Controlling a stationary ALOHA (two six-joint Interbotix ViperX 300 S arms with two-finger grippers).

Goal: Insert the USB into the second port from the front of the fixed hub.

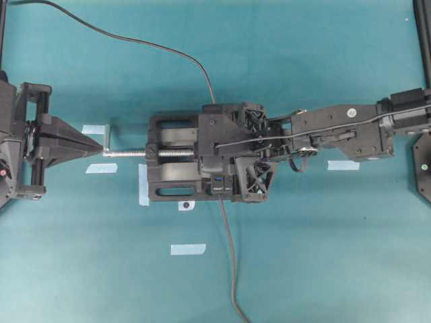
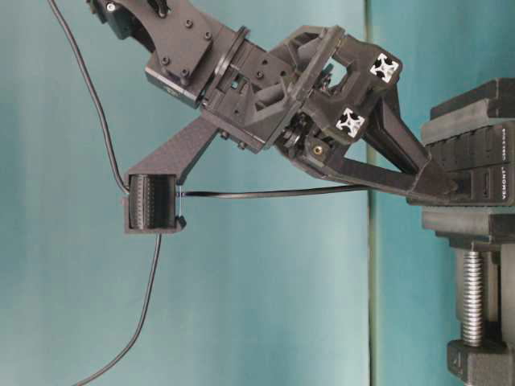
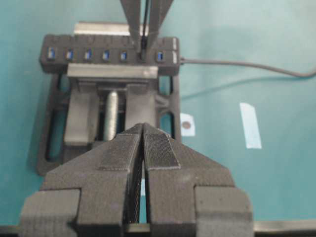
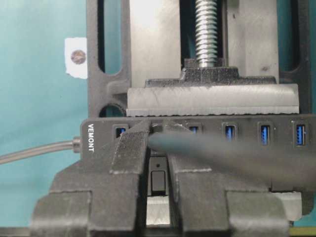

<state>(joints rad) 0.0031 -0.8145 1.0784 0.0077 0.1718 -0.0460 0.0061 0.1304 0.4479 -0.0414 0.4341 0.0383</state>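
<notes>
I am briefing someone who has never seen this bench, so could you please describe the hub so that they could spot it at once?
Find the black vise with the silver screw in the middle of the teal table. Clamped across its far end, in the left wrist view, lies the hub, a long narrow black strip. Unlike the vise, it carries a row of small blue slots.

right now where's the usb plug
In the left wrist view the USB sits pinched in the right gripper at the fixed hub, second slot from its cable end.

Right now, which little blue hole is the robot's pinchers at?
The second slot from the hub's cable end. The right gripper covers it, so unlike the other six, no blue shows.
</notes>
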